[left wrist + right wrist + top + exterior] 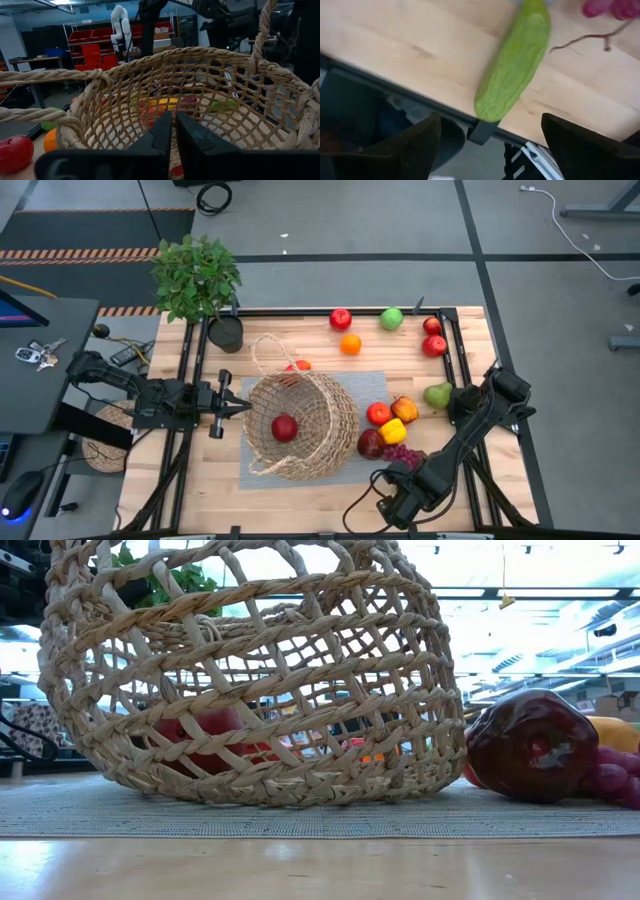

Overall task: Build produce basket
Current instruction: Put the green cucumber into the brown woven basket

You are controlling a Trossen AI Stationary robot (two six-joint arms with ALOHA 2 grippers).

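The tan wicker basket (300, 425) lies tipped on its side on a grey mat (375, 385), its mouth toward the table's left. A red apple (284, 427) lies inside it and shows through the weave in the low view (205, 740). My left gripper (246, 406) is shut at the basket's left rim and looks into the mouth (172, 132). My right gripper (490, 135) is open at the table's near right, one finger on either side of a green cucumber (517, 57) that lies on the wood, and touches nothing. More fruit (393, 431) lies right of the basket. My left gripper's shut fingers (160, 135) come level from the table's left and reach the basket's rim (252, 408) at its mouth. The gripper itself hides the rim below them. Whether they touch the basket I cannot tell.
A dark red apple (532, 745), purple grapes (402, 455), a yellow piece, red apples and a pear (438, 394) crowd the basket's right side. Apples and an orange (350, 344) lie at the far edge. A potted plant (196, 275) stands at the far left.
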